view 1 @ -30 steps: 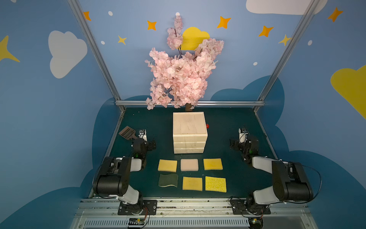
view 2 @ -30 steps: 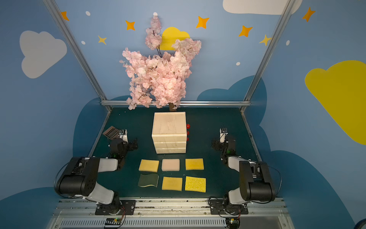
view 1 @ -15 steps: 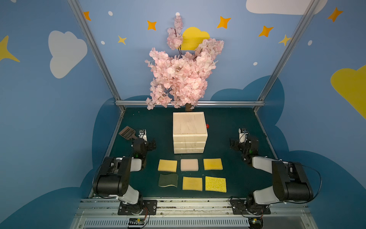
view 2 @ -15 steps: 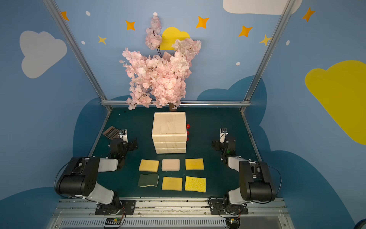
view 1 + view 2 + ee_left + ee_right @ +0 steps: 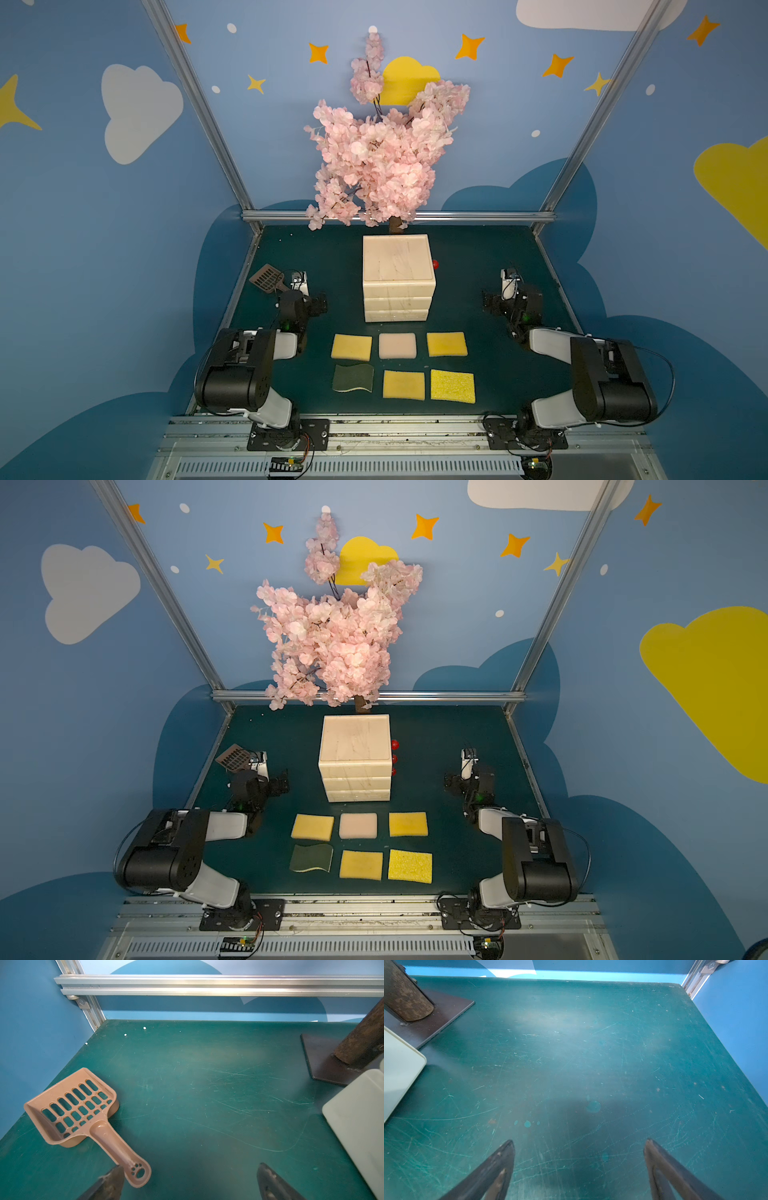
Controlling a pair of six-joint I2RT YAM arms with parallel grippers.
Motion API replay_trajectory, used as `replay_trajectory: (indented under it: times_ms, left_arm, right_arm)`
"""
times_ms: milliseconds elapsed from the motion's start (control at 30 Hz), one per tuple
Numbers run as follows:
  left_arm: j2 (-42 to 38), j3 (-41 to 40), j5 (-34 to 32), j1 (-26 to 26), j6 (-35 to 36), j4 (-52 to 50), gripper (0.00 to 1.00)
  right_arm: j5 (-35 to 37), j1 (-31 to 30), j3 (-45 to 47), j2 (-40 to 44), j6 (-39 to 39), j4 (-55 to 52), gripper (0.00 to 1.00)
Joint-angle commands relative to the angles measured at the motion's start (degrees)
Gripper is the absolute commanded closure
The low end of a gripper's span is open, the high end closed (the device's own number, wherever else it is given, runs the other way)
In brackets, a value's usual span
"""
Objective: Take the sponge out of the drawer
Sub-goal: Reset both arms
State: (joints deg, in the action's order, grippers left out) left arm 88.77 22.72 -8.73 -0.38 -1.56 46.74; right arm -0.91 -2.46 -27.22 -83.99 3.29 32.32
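The cream drawer unit (image 5: 399, 282) (image 5: 355, 766) stands at mid-table with its three drawers shut. Red knobs (image 5: 395, 758) line the side facing the right arm. The sponge is hidden; nothing inside a drawer shows. My left gripper (image 5: 319, 301) (image 5: 190, 1165) rests low to the left of the unit, open and empty. My right gripper (image 5: 490, 301) (image 5: 579, 1141) rests low to the right, facing the knob side, also open and empty. A corner of the unit shows in each wrist view (image 5: 357, 1118) (image 5: 398, 1068).
Several flat foam rectangles (image 5: 403, 385) lie in two rows in front of the unit; one is dark green (image 5: 353, 377), one pink (image 5: 397, 345). A brown slotted scoop (image 5: 79, 1109) (image 5: 266, 278) lies by my left gripper. A pink blossom tree (image 5: 382, 166) stands behind the unit.
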Motion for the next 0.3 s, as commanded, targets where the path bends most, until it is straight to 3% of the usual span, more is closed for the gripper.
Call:
replay_trajectory:
  times_ms: [0,267]
  left_arm:
    - [-0.4,0.3,0.5,0.1,-0.1,0.0,0.0]
    - [-0.6,0.1,0.5,0.0,-0.2,0.2,0.0]
  right_arm:
    - [0.5,-0.2,-0.5,-0.3,-0.2,0.0,0.04]
    - [0.5,-0.2,-0.5,-0.4,-0.2,0.1,0.04]
